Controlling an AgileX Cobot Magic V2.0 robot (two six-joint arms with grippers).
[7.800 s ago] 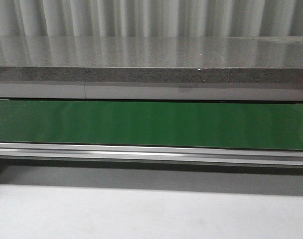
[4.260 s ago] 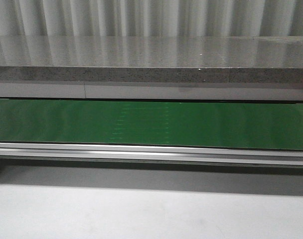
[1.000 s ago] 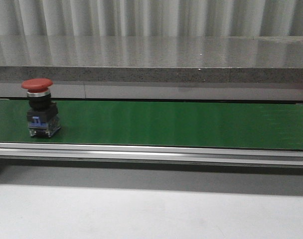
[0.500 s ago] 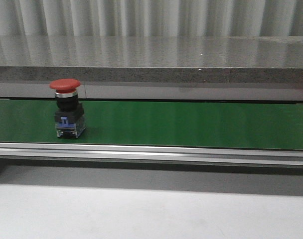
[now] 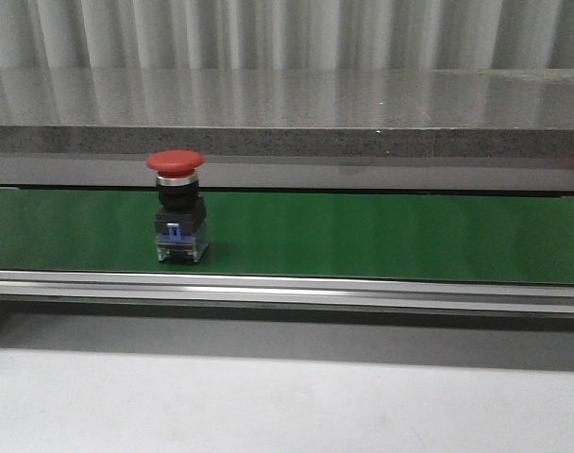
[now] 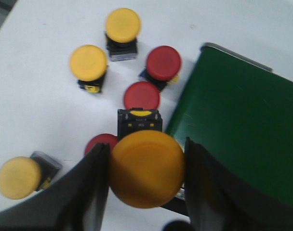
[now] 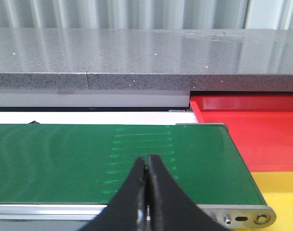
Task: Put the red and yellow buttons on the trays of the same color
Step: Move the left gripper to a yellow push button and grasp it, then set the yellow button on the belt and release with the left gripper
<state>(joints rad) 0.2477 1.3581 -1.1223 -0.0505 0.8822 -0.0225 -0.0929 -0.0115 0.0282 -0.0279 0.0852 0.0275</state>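
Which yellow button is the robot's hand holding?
The big yellow button clamped between the left gripper's black fingers, held above the table. The other three yellow buttons sit loose on the white table, untouched.

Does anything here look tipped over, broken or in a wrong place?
Nothing stands out. The red button stands upright on the green belt. The left gripper holds a yellow button between its jaws. The loose buttons on the white table look intact.

Four yellow buttons, three red buttons (another on the belt) and two trays.
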